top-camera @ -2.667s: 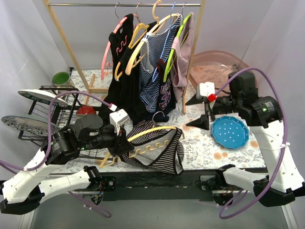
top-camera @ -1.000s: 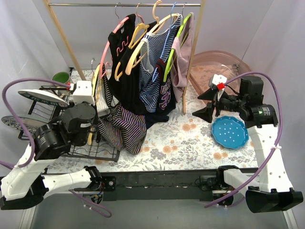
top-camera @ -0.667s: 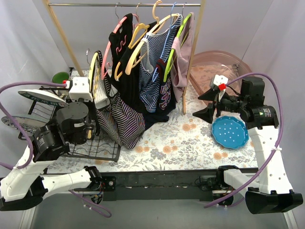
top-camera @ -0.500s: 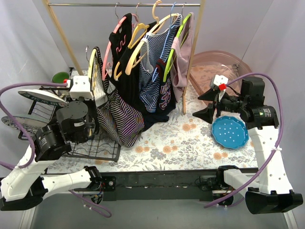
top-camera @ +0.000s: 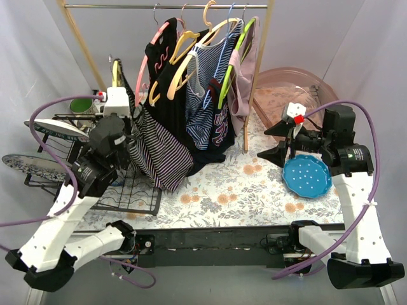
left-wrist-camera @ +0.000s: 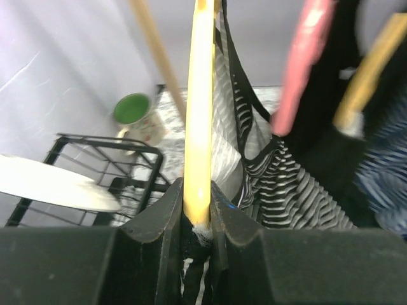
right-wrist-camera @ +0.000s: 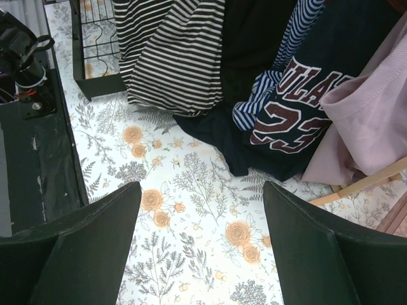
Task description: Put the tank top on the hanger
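My left gripper is shut on the pale-yellow hanger and holds it up, left of the clothes rack. In the left wrist view the hanger rises straight out from between the closed jaws. The tank top, black with thin stripes, hangs from the hanger, its hem near the table. Its straps and striped body show in the left wrist view and its lower part in the right wrist view. My right gripper is open and empty above the floral table, right of the clothes.
A wooden rack holds several garments on pink, yellow and green hangers. A wire dish rack with plates stands at left, a green mug behind it. A blue plate and pink tub are at right.
My left arm has lifted the hanger with the tank top off the table and carried it up and back, to the left end of the rack. The right gripper has drawn back slightly.
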Tool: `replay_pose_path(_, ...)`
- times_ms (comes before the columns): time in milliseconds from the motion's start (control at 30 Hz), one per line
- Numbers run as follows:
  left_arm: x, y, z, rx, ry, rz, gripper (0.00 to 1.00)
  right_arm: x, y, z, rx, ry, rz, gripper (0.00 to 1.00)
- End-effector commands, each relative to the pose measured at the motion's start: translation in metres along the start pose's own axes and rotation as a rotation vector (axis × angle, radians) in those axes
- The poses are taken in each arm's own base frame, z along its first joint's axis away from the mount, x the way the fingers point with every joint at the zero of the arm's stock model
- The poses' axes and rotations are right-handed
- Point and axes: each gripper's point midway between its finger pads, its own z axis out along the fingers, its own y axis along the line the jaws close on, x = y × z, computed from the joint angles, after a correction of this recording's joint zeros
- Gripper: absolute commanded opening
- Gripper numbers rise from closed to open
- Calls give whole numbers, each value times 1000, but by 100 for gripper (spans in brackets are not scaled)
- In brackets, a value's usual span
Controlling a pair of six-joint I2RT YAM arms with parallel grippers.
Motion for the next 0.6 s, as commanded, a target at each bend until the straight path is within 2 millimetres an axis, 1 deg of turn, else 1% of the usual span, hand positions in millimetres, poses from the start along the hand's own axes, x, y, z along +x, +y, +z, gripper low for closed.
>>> replay_pose_path(0, -10, 4, 26, 6, -64, -61, 0, -3, 7, -2, -13, -23, -9, 86)
replay_pose_path(100, -14, 2, 37, 16, -85, -100, 0, 0, 9, -3, -13, -20, -9, 86)
replay_pose_path(167, -25, 5, 42, 29, -125, -129, 0, 3, 9, -2, -16, -18, -6, 86)
replay_pose_path(233, -30, 5, 52, 29, -131, -134, 0, 3, 9, -1, -22, -20, -3, 86)
replay_pose_path(267, -38, 11, 54, 15, -145, -141, 0, 4, 9, 0, -31, -23, 1, 86)
replay_pose_path(333, -49, 10, 61, 17, -172, -130, 0, 4, 10, 0, -36, -28, 2, 86)
replay_pose_path(367, -58, 17, 63, 3, -188, -137, 0, 5, 11, 1, -43, -31, 8, 86)
replay_pose_path(433, -61, 14, 73, 3, -183, -128, 0, 4, 12, 1, -48, -37, 5, 86)
replay_pose_path(500, -65, 20, 78, -5, -193, -140, 0, 3, 13, 1, -55, -42, 4, 86)
replay_pose_path(533, -67, 18, 80, 16, -199, -145, 0, 4, 14, 1, -56, -42, 5, 86)
replay_pose_path(567, -67, 23, 82, 11, -202, -157, 0, 3, 15, 1, -58, -45, 1, 86)
